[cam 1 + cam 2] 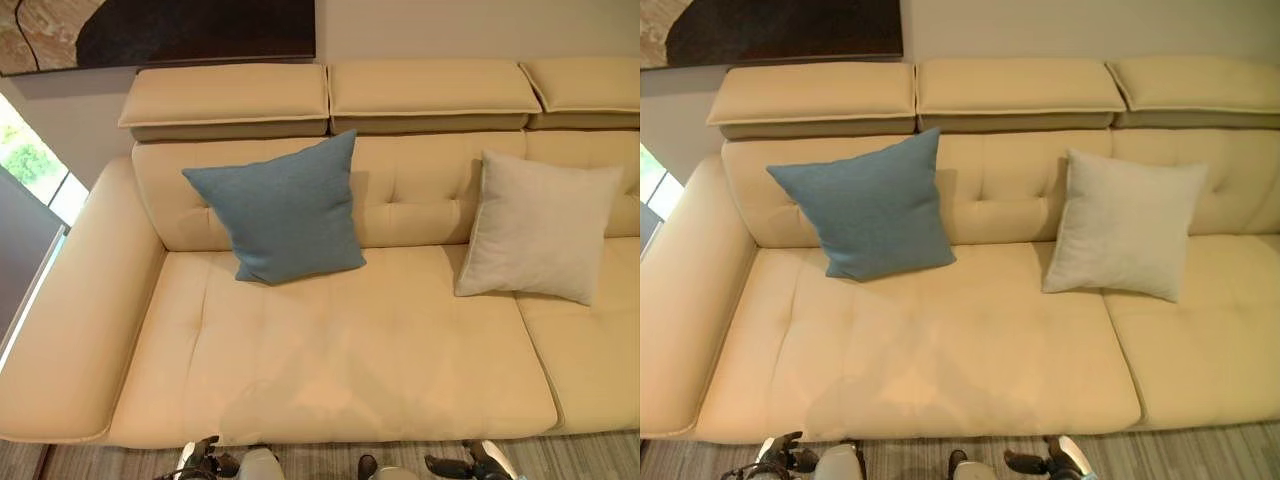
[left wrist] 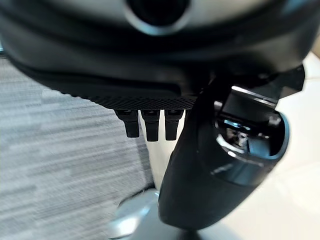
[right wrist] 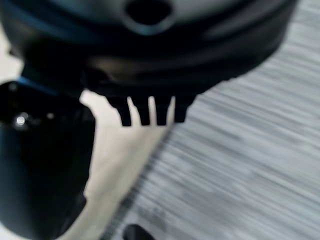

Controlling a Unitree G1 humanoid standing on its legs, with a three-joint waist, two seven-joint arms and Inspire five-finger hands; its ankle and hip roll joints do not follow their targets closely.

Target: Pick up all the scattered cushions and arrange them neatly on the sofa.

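No readable text, label, number or sign appears on the sofa (image 1: 350, 350), the blue cushion (image 1: 280, 212) or the cream cushion (image 1: 540, 225).

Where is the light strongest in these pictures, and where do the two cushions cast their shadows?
Left eye view: the window at the left edge is brightest; the blue square fabric cushion shades the cream leather sofa backrest on its right, the off-white square cushion on its left. Left wrist view: bright glints on the left hand. Right wrist view: one small glint on the right hand.
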